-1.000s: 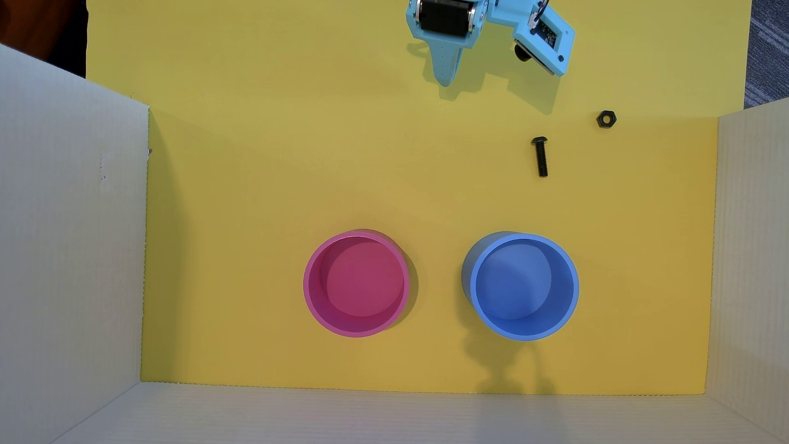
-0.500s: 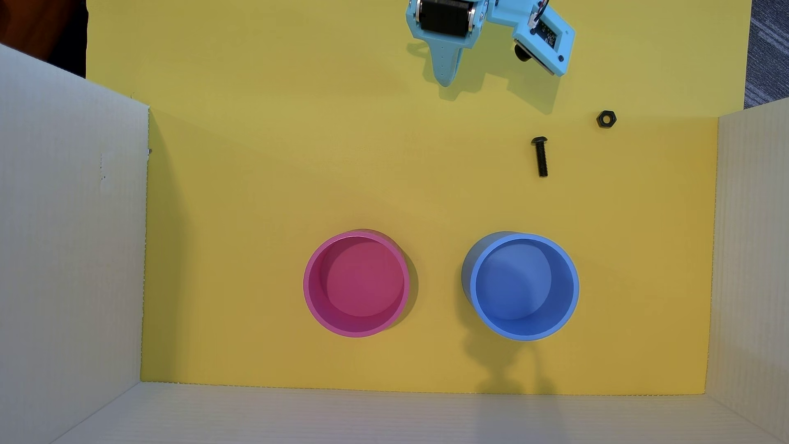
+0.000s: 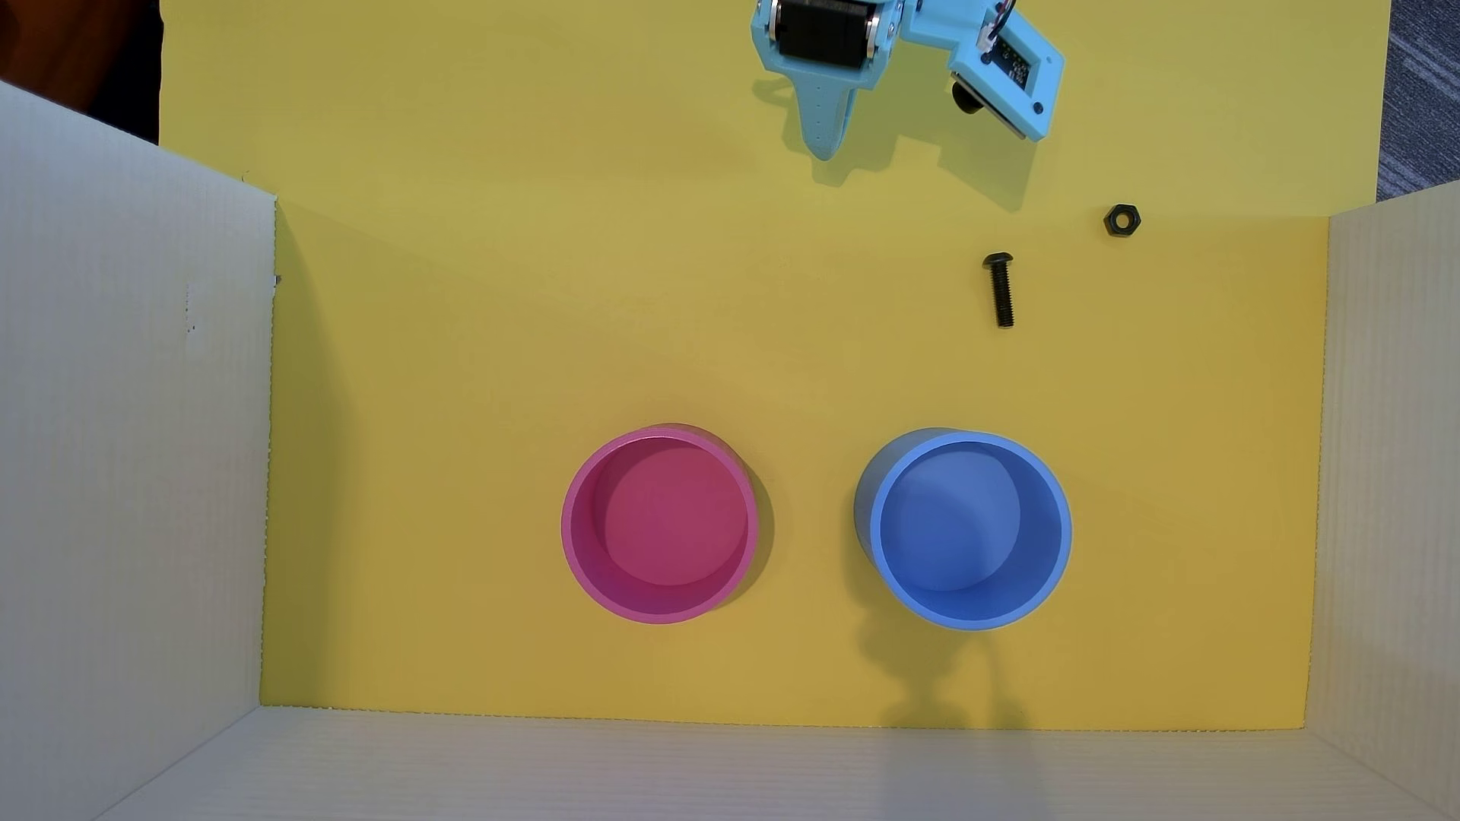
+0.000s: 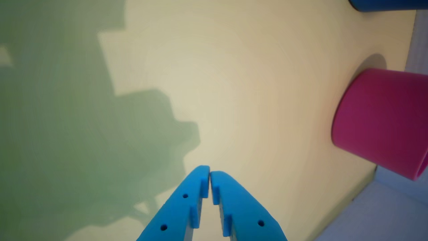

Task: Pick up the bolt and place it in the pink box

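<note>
- Wrist view: the bolt is out of frame; the pink box (image 4: 384,124) is cut off at the right edge.
- My claw (image 4: 210,174) is closed on nothing, low over the bench (image 4: 254,83).

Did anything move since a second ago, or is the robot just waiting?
Nothing visibly changed. In the overhead view the claw sits at the top edge as before, shut and empty in the wrist view. The bolt and nut lie in the same spots on the yellow mat, and the pink box and blue box stayed put.
</note>
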You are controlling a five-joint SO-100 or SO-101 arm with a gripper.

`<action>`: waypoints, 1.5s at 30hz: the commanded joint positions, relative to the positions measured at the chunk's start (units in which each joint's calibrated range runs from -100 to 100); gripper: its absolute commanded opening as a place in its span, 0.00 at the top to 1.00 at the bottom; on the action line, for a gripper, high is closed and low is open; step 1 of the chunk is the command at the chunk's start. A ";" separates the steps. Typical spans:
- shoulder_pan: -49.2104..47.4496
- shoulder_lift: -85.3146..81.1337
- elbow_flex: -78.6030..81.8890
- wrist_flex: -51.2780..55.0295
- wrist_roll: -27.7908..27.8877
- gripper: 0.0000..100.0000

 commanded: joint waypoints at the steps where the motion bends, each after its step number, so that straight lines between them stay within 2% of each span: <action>1: -0.13 -0.10 -0.38 -0.41 0.00 0.99; 18: -3.67 -0.10 -1.37 -0.58 -0.21 0.99; 27: -3.44 0.83 -25.16 -0.58 -0.10 0.98; 30: -3.44 2.17 -26.70 -2.64 0.31 0.98; 35: -2.86 15.64 -25.53 -6.93 0.37 0.98; 39: -3.30 32.98 -32.85 -11.39 -0.05 0.98; 45: -3.67 54.11 -46.69 -10.79 -0.99 0.98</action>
